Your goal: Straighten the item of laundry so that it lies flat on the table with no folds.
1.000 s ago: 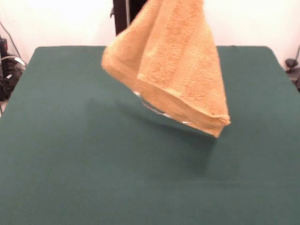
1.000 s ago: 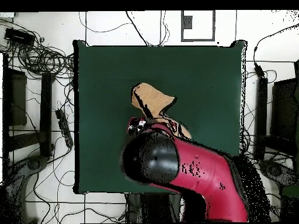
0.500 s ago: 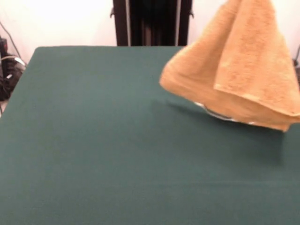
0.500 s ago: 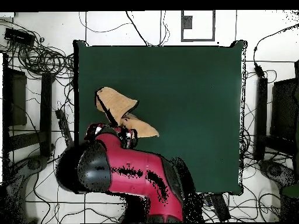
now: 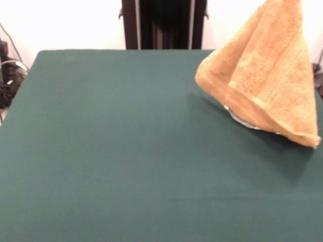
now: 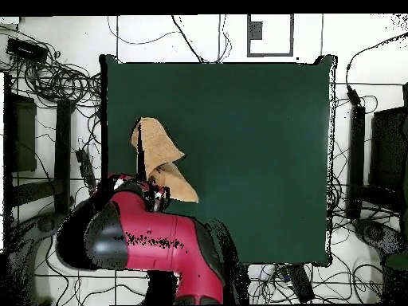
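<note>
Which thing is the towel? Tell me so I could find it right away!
Look at the big dark green table first. Go to its right side in the front view: an orange-tan towel hangs there like a tent, lifted from its top, not lying flat. It is the only fuzzy orange thing around; from overhead it shows just beyond the red arm.

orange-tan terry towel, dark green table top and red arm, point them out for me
orange-tan terry towel (image 5: 267, 75): front view, middle of the hanging cloth.
dark green table top (image 5: 111, 151): front view, bare cloth.
red arm (image 6: 163, 247): overhead view, red casing.
</note>
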Robot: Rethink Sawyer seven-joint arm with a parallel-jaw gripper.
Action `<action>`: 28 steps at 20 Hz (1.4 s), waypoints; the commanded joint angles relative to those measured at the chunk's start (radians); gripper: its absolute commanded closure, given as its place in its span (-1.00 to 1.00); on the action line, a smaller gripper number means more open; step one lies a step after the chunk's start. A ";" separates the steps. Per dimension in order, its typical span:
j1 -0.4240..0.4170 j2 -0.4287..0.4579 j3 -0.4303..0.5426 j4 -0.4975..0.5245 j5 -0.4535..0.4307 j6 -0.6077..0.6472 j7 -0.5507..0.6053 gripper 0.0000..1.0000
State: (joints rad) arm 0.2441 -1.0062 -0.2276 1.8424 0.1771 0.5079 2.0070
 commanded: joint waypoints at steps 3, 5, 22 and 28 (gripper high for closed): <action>-0.192 0.236 0.152 0.082 -0.065 -0.336 0.091 1.00; -0.244 0.281 0.191 0.059 -0.104 -0.409 0.064 1.00; -0.415 0.313 0.285 0.077 -0.252 -0.476 0.069 1.00; -0.438 0.319 0.304 0.072 -0.270 -0.466 0.089 1.00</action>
State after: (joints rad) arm -0.1885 -0.7121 -0.0686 1.8470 -0.0544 0.0403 2.0070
